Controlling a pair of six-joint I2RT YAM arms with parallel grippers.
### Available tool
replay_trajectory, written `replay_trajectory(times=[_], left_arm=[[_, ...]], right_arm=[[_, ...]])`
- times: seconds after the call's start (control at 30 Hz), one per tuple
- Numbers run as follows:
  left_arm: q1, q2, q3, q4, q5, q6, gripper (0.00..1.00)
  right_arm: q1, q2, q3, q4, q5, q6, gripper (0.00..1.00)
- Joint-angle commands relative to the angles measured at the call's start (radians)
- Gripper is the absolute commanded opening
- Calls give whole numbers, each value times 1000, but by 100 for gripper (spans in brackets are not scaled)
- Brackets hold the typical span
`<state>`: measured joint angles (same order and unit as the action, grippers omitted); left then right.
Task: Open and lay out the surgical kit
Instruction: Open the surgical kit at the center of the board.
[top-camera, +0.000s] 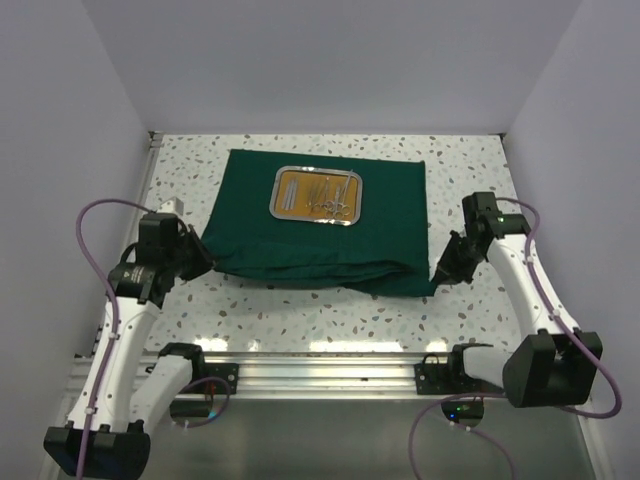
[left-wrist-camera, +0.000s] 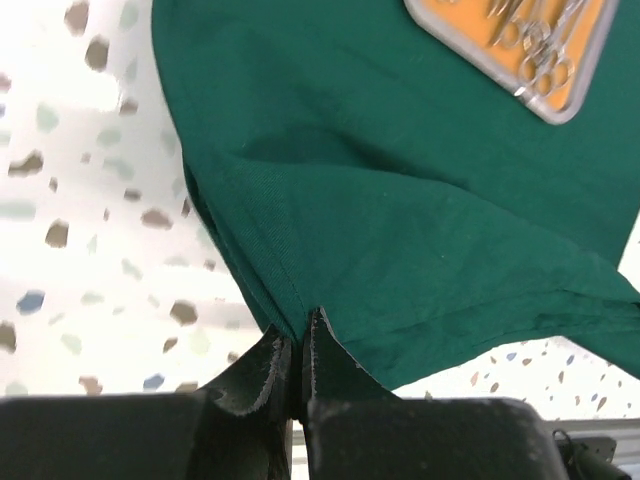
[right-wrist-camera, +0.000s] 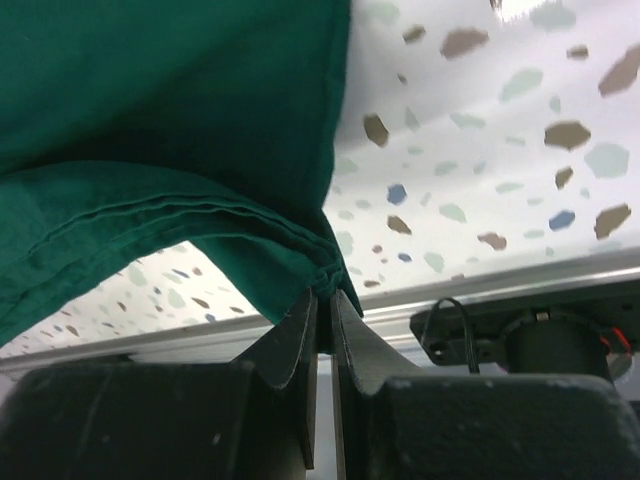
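Observation:
The dark green cloth wrap (top-camera: 320, 225) lies spread on the speckled table, its near edge folded and lifted. The steel tray (top-camera: 316, 194) with an orange-brown floor sits on the cloth's far part and holds small silver instruments (top-camera: 330, 196). The tray also shows in the left wrist view (left-wrist-camera: 520, 50). My left gripper (top-camera: 203, 262) is shut on the cloth's near-left corner (left-wrist-camera: 290, 330). My right gripper (top-camera: 440, 275) is shut on the cloth's near-right corner (right-wrist-camera: 325, 282). Both corners are held well above the table.
The arm mounting rail (top-camera: 320, 375) runs along the table's near edge. White walls close the cell on the left, right and far sides. Purple cables loop beside both arms.

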<state>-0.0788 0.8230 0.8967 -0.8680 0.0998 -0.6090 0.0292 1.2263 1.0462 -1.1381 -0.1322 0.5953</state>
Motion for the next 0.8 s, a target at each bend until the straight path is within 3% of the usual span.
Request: replay_trajectory(times=[0.0,0.1,0.17,0.2,0.23,0.3,0.37,0.4,0.47,0.63,0.77], left_arm=[[10,-65,-41,-118,-14,-23,4],[8,-111,-85,-183,-15,-41,8],[8,-136,-107,-235,-23,-51,21],[8,-143,-111,-253,-29,-52,24],[8,-150,-113,-294,-35,-51,35],[8,-165,-99,-327,-52,-40,47],[8,-170,-64,-376,-77,-31,76],[8,-165,-52,-391,-80,-25,91],[8,-147,-22,-410,-71,-23,99],[8,-76,73,-242,23,-23,100],[8,104,6,-86,69,-21,100]], right_arm=[[11,-80,-52,-84,-41,9,0],[12,-134,-90,-135,-17,-9,0],[14,-166,-109,-158,-11,-26,4],[14,-175,-113,-185,5,-29,25],[14,-189,-121,-198,11,-31,42],[12,-226,-127,-238,26,-29,75],[12,-246,-130,-265,37,-31,99],[12,-261,-127,-288,45,-31,99],[12,-271,-95,-310,71,-34,99],[14,-191,47,-233,98,-12,99],[12,-39,116,-125,79,4,97]])
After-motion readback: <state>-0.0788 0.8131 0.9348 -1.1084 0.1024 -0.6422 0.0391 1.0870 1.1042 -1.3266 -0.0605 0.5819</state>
